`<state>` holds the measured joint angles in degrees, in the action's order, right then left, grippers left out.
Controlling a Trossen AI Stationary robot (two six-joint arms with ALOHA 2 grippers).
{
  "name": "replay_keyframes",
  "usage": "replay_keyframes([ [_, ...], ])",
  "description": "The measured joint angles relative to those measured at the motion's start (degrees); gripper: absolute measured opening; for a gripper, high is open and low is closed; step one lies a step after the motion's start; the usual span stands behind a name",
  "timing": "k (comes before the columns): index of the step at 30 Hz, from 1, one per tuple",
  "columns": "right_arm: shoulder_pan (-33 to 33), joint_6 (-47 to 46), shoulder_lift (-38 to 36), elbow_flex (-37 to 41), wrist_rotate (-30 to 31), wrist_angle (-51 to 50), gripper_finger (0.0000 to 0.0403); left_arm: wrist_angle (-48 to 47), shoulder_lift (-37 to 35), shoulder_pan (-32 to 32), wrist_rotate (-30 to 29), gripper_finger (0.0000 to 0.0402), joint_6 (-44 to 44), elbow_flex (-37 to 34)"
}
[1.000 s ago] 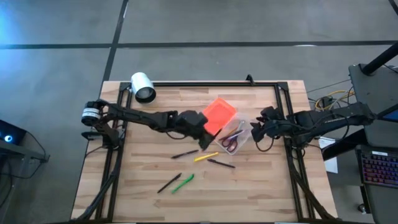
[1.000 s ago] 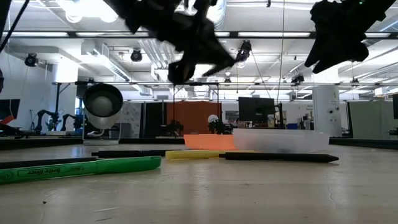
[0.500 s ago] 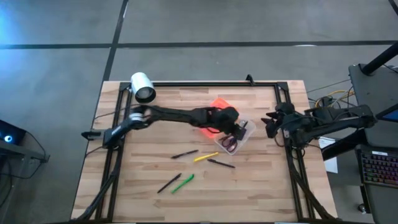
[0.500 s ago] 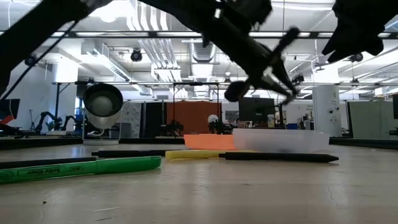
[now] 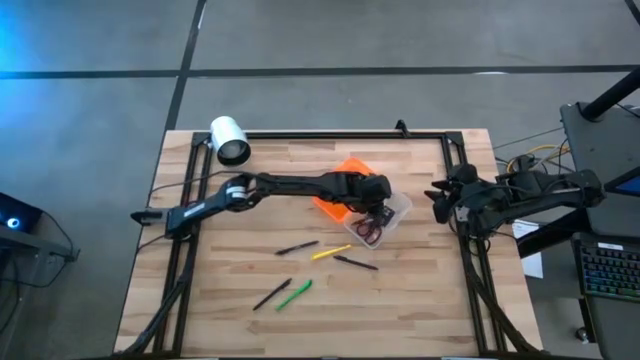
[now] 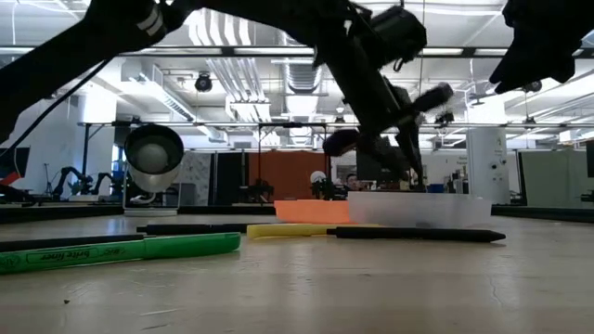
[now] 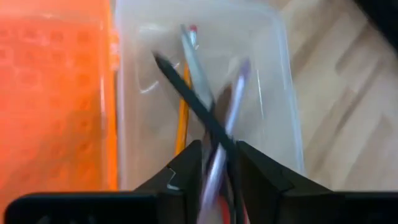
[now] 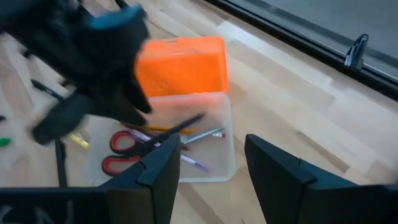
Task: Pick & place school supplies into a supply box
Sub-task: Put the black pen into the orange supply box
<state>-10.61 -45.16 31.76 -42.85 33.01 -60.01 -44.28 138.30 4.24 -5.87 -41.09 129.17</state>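
The supply box point(image 5: 388, 214) is a clear tray with its orange lid point(image 5: 345, 186) lying open beside it. Inside lie red-handled scissors point(image 8: 124, 149), a yellow pencil point(image 7: 181, 118), a grey pencil point(image 7: 198, 68) and a purple pen point(image 7: 231, 106). My left gripper point(image 5: 378, 207) hangs over the box, partly open above a black pen point(image 8: 180, 129). On the table rest two black pens point(image 5: 297, 246) point(image 5: 356, 263), a yellow marker point(image 5: 331, 252), another black pen point(image 5: 272, 293) and a green marker point(image 5: 294, 293). My right gripper point(image 5: 438, 200) waits open at the table's right edge. My left gripper has the black pen's shaft point(image 7: 211, 127) below its two fingers, which come from above and slant down into the box. The pen lies across other things in the box. It is loose inside the box.
A white cylinder point(image 5: 230, 140) lies at the table's far left corner. A black frame point(image 5: 330, 134) runs along the table's far, left and right edges. Bare wood shows near the front edge point(image 5: 400, 320) and left of the loose pens.
My left gripper has moved from mid-table toward the right, over the open box, then tipped steeper and come down toward it. My right gripper has drawn back toward the table's right edge.
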Motion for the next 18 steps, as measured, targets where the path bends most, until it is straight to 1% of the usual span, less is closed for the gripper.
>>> replay_keyframes([
  [3,0.0,0.16,0.71,0.22,-0.01,0.22,0.0171,-6.07,-3.35,-1.17,0.01,0.0086,4.13,-0.08],
  [7,0.0,-0.58,0.92,1.22,-0.04,0.62,0.0171,-18.47,-8.79,-4.27,0.04,0.0086,15.91,-0.49],
  [10,0.0,-1.43,1.27,2.28,-0.11,0.68,0.0171,-24.34,-12.27,-7.42,0.21,0.0086,22.7,-3.22],
  [12,0.0,-2.03,1.89,2.93,-0.16,0.93,0.0171,-24.88,-13.71,-9.37,0.22,0.0087,24.15,-5.64],
  [15,0.0,-2.68,2.89,3.73,-0.44,1.91,0.0171,-25.16,-16.17,-11.63,-0.48,0.0087,23.63,-11.59],
  [16,0.0,-2.7,3.16,3.99,-0.53,2.5,0.0171,-24.65,-16.82,-12.25,-2.16,0.0087,22.7,-13.99],
  [18,0.0,-2.74,3.87,4.37,-0.96,4.32,0.0171,-25.23,-17.88,-13.55,-8.83,0.0087,20.33,-19.03],
])
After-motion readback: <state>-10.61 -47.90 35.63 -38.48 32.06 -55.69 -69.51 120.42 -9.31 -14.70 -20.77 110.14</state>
